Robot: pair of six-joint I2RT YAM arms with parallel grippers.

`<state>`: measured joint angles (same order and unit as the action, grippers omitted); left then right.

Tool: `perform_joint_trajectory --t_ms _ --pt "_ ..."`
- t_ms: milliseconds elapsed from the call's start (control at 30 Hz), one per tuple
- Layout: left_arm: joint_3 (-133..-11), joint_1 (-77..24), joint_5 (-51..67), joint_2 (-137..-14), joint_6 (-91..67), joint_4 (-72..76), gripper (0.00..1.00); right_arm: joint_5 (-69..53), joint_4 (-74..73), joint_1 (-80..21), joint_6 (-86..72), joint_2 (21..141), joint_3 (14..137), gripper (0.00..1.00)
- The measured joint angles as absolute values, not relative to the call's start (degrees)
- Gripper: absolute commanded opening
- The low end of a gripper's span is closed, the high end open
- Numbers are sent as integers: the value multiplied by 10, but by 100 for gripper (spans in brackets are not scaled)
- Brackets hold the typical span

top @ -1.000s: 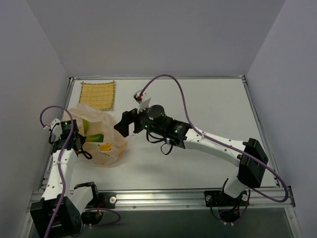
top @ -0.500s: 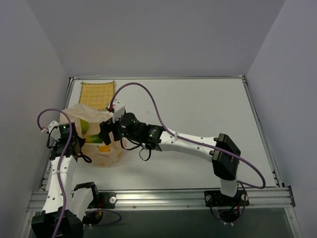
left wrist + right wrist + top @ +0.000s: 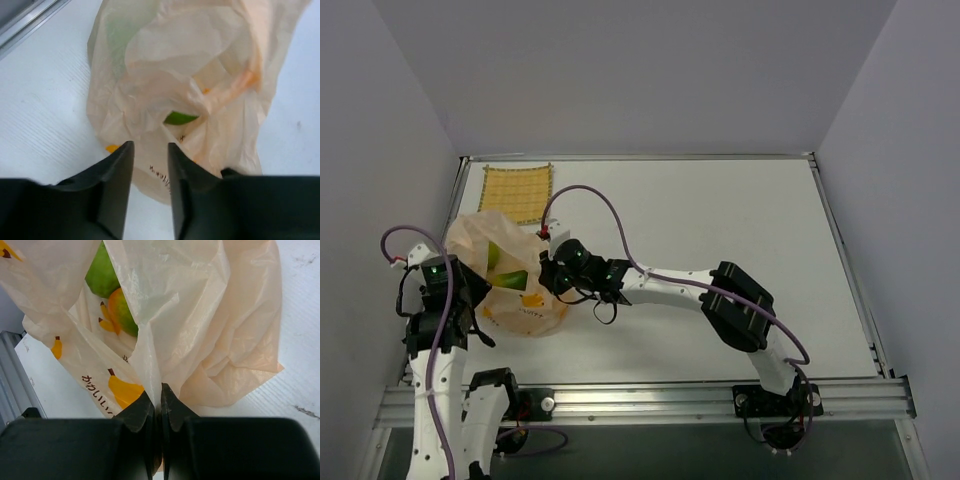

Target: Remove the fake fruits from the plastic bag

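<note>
By the tabletop's (image 3: 720, 210) left edge the limp, slippery bag (image 3: 520, 300) sags around its light, glossy fruits (image 3: 102, 275), the right gripper (image 3: 160, 386) pinched on a fold of film, the left gripper (image 3: 150, 145) standing apart beside it; the loose rim looks the best hold.

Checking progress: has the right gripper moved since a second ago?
Yes. The right gripper moved left, from right of the yellow mat to below its corner, onto the plastic bag.
</note>
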<state>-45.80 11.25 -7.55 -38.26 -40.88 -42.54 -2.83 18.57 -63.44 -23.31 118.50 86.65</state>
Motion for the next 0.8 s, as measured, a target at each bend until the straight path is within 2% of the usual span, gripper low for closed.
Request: perform_joint_trajectory --t_ms 67,100,267,500,600,700,767,800 --pt "-478 101 -67 -364 -400 -460 10 -34 197 -637 -241 1185 856 1" --pt "-489 93 -58 -359 -398 -475 7 -35 202 -637 -244 1185 851 1" --pt "-506 51 -5 -349 -409 -486 5 -35 223 -636 -255 1184 830 0" --pt "-439 22 -8 -422 -457 -371 5 -35 241 -629 -266 1162 797 0" --pt "-394 22 -29 -479 -483 -287 11 -38 250 -626 -270 1157 793 0" --pt "-360 22 -48 -531 -502 -229 30 -43 256 -625 -271 1156 792 0" --pt "-346 22 -58 -553 -512 -201 53 -47 260 -622 -272 1156 791 0" --pt "-342 22 -64 -561 -518 -189 57 -49 260 -622 -272 1156 791 0"
